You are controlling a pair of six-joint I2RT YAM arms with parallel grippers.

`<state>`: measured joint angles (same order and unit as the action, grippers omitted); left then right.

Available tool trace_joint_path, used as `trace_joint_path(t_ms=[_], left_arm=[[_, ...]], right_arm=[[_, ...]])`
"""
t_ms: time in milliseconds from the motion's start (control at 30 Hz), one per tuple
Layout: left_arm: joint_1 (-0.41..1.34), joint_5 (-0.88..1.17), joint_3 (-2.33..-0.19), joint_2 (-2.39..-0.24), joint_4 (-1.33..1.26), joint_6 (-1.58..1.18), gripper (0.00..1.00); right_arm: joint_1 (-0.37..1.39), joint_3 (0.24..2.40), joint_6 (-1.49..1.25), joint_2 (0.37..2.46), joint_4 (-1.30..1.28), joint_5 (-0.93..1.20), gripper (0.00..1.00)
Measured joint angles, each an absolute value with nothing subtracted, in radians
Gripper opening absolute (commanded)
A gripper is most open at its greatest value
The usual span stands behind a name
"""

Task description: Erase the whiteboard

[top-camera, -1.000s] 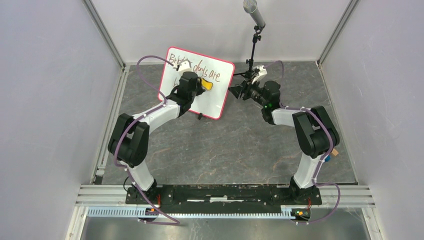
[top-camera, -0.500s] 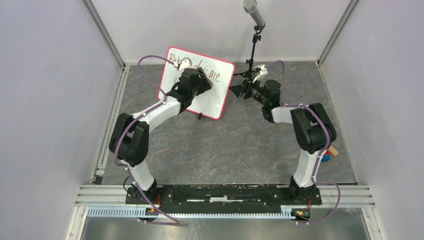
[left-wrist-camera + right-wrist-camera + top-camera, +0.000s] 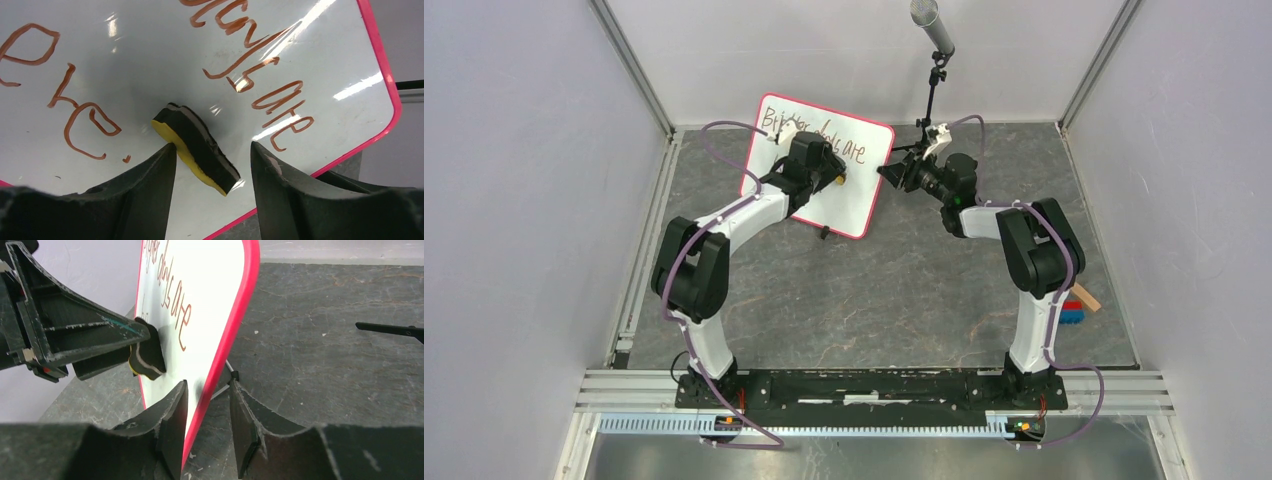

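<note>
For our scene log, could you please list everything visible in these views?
whiteboard: one, white with red-pink rim, propped at the table's far left.
handwriting: several brown words, on its face.
eraser: one, black and yellow, pressed on the board.
microphone: one, grey on black stand, far centre.
blocks: three, red, blue, tan, beside the right arm.
table: one, dark grey marbled.
left hand: part open at the eraser.
right hand: astride the board's right rim.

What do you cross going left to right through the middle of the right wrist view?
left hand → eraser → whiteboard → black stand leg. Right hand straddles the whiteboard rim, so left out.
</note>
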<state>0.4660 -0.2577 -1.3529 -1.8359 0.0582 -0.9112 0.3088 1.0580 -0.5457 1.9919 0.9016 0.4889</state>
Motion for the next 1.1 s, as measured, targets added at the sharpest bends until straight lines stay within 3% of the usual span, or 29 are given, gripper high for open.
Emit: trace_joint_path(t_ms=[167,467,1100], left_arm=[[0.466,-0.256,-1.357,-1.845,0.075,-0.941,0.64],[0.466,-0.252,-1.356,-1.84,0.073,-0.914,0.77],[0.53,-0.106,-1.319,-1.792,0.028,-0.848,0.86]], right_arm=[[0.323,1.09,-0.544,2.009,0.896,0.489,0.39],[0.33,1.096,-0.537,2.012,0.879,0.489,0.35],[0.33,1.096,-0.528,2.012,0.863,0.489,0.32]])
